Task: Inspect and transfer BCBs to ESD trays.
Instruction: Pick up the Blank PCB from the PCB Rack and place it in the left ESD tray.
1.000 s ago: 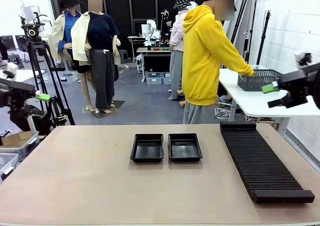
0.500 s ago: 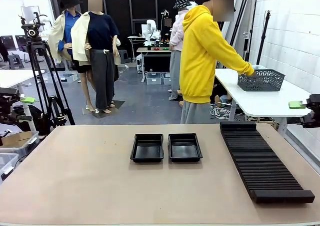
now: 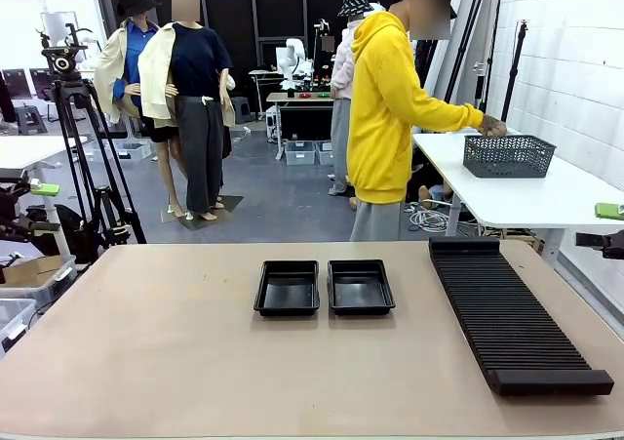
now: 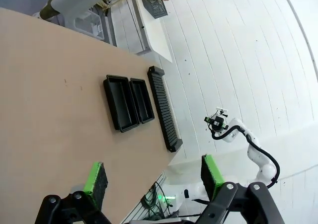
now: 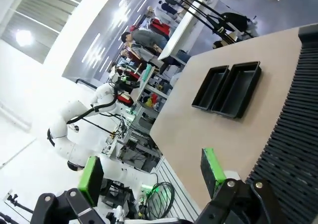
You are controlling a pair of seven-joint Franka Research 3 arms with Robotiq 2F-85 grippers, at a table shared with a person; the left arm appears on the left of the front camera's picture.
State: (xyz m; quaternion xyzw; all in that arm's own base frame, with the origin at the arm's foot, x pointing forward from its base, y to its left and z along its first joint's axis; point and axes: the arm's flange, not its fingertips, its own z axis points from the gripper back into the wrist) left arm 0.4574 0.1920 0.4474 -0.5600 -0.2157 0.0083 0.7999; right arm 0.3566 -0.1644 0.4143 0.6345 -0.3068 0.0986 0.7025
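- The left gripper (image 3: 37, 209) hangs at the picture's left edge in the front view. It is off the table (image 3: 156, 352) and above its level, with its fingers pointing towards the middle.
- In the left wrist view the left gripper (image 4: 153, 177) has its jaws spread wide, the two green pads (image 4: 94, 178) far apart with nothing between them. It looks down from high up over the tabletop (image 4: 44, 110).
- The right gripper (image 3: 603, 225) sits at the right edge in the front view, outside the table's right side and above it, one green pad uppermost.
- The right wrist view shows the right gripper (image 5: 151, 174) wide open too, holding nothing, tilted over the rack (image 5: 293, 149) and the table's near edge.
- The left arm (image 5: 67, 122) shows far off in the right wrist view as a bent white arm standing clear of the table. The right arm (image 4: 251, 147) shows in the same way in the left wrist view.
- The ESD trays (image 3: 287, 288) lie side by side, just beside each other, in the middle of the table. Their glossy floors are in full view, well apart from both grippers.
- They show also in the left wrist view (image 4: 119, 102) and in the right wrist view (image 5: 211, 87).
- A long black ribbed rack (image 3: 512, 313) lies to the right of the trays.
- The person (image 3: 390, 108) stands beyond the far edge, turned aside. One arm is stretched out, with the hand (image 3: 492, 126) at the rim of a dark mesh basket (image 3: 509, 155) on a white side table (image 3: 507, 196).
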